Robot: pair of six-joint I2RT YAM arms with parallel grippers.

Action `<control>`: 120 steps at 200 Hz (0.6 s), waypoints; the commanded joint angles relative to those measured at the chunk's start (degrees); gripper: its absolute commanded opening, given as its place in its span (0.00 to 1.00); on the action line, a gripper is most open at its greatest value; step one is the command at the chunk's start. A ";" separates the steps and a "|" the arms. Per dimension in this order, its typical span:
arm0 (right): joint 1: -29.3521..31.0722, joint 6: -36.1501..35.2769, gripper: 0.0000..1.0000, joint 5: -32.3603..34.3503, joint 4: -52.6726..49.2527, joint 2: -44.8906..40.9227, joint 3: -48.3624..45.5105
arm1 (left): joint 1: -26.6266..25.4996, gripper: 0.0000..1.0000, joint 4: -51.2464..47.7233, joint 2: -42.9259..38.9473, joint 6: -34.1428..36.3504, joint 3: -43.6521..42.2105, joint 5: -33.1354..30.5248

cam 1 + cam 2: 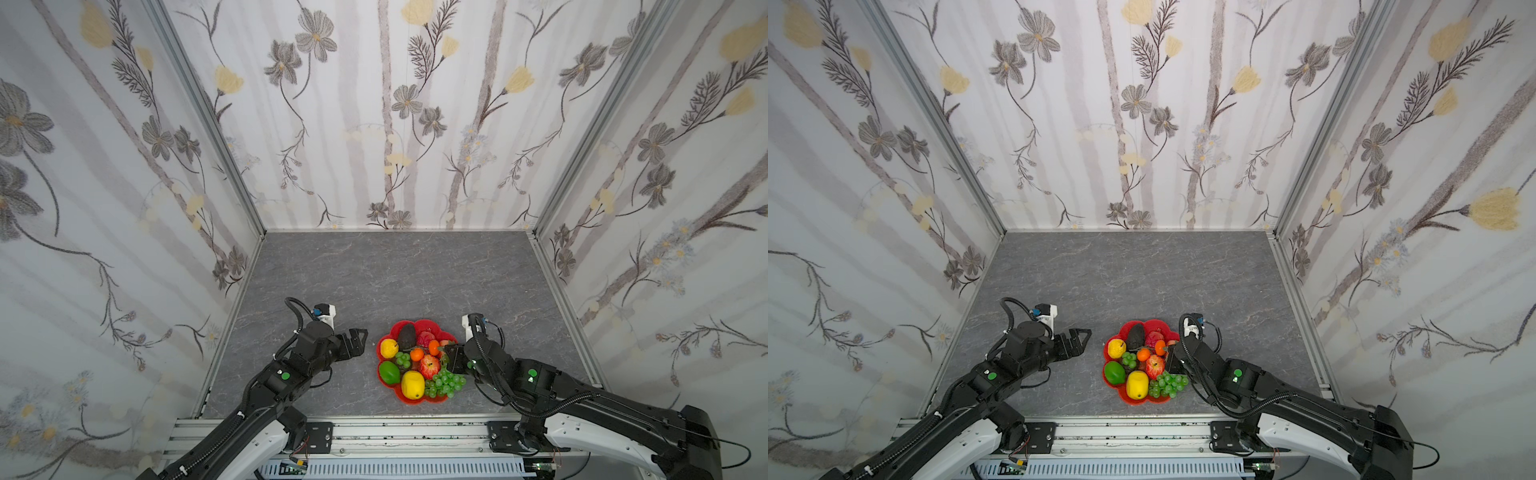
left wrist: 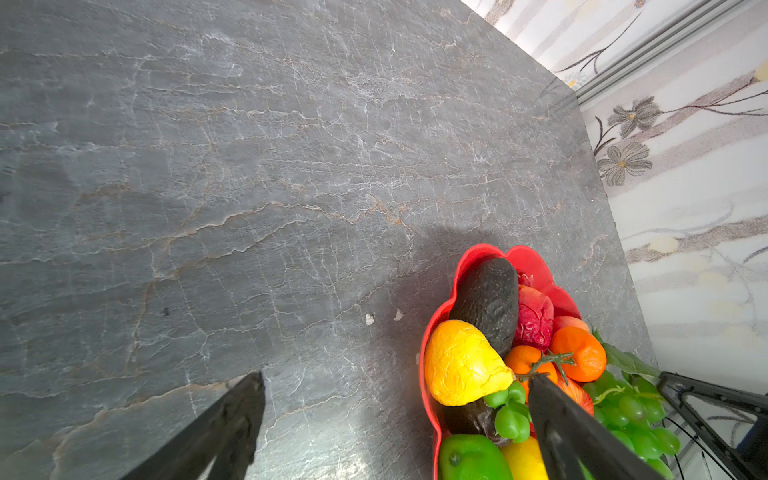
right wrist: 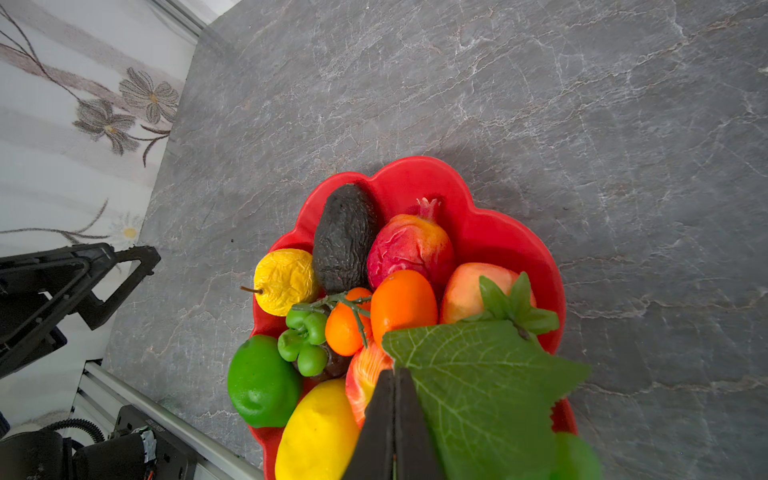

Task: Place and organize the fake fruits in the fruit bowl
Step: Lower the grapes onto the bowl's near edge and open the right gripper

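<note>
The red scalloped fruit bowl (image 1: pixel 415 322) (image 3: pixel 415 174) (image 2: pixel 490 251) holds the fake fruits: yellow pear (image 1: pixel 389 347) (image 3: pixel 284 280), dark avocado (image 1: pixel 406 336) (image 3: pixel 343 237), lemon (image 1: pixel 412 385), lime (image 1: pixel 389 372), red apple (image 1: pixel 430 365), two oranges (image 3: pixel 403 303) and a green grape bunch (image 1: pixel 446 382) at the near right rim. My left gripper (image 1: pixel 360 343) (image 2: pixel 398 376) stands open just left of the bowl, with nothing in it. My right gripper (image 1: pixel 446 351) (image 3: pixel 395 372) is shut over the bowl's right side, and a green leaf (image 3: pixel 478 386) lies against its fingers.
The grey stone tabletop (image 1: pixel 395 274) runs back to flowered walls on three sides. An aluminium rail (image 1: pixel 395 432) with both arm bases lines the front edge. Two small white specks (image 2: pixel 369 319) lie on the table beside the bowl.
</note>
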 commanded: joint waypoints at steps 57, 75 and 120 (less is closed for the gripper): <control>-1.91 -2.38 0.06 -1.96 4.35 0.69 -0.83 | -0.05 1.00 1.77 -0.97 0.52 -0.37 -0.78; -1.92 -2.51 0.12 -1.97 4.13 0.30 -0.73 | -0.05 1.00 1.78 -0.95 0.52 -0.35 -0.83; -2.01 -3.00 0.40 -1.22 2.77 -1.19 -0.26 | -0.05 1.00 1.08 -1.13 1.02 0.06 -1.44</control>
